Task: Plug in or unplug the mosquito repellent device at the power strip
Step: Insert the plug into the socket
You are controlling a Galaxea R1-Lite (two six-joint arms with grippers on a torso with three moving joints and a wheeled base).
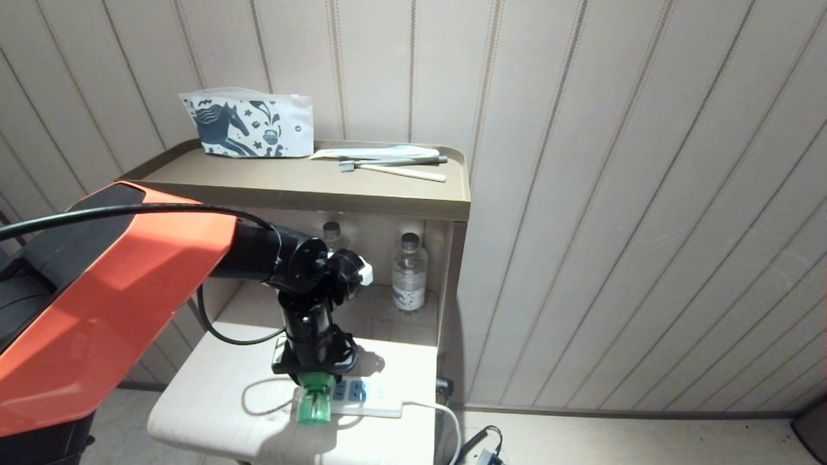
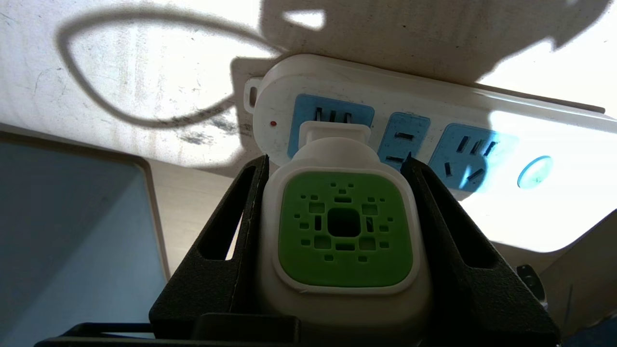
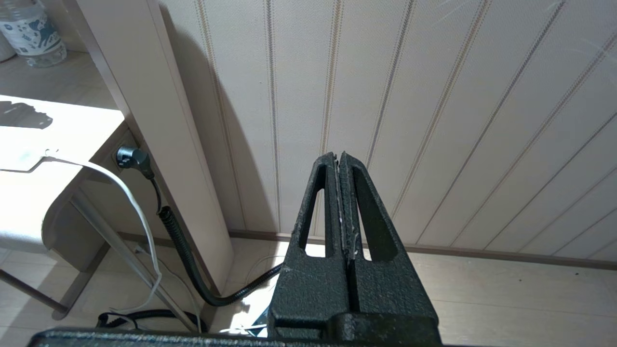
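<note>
The mosquito repellent device (image 1: pixel 314 399) sits at the left end of the power strip (image 1: pixel 362 395) on the pale desk (image 1: pixel 213 394), green bottle poking toward the front edge in the head view, and the left tool (image 1: pixel 314 374) comes straight down on it from the orange arm. Behind, a water bottle (image 1: pixel 409 272) stands in the shelf nook, with a printed pouch (image 1: pixel 249 125) and a toothbrush (image 1: pixel 391 169) on the shelf top. In the left wrist view the left tool (image 2: pixel 337 164) is clamped on the device's (image 2: pixel 344 231) white head, one black finger (image 2: pixel 231 231) tight on each side, green vented face toward the camera, and its plug meets the first blue socket of the strip (image 2: pixel 530 140); can't tell how deep the prongs are. Right wrist view: the right tool (image 3: pixel 340 161) is off beside the desk, facing the panelled wall (image 3: pixel 458 96), fingers pressed together on nothing, a white cable (image 3: pixel 130 197) hanging off the desk edge.
</note>
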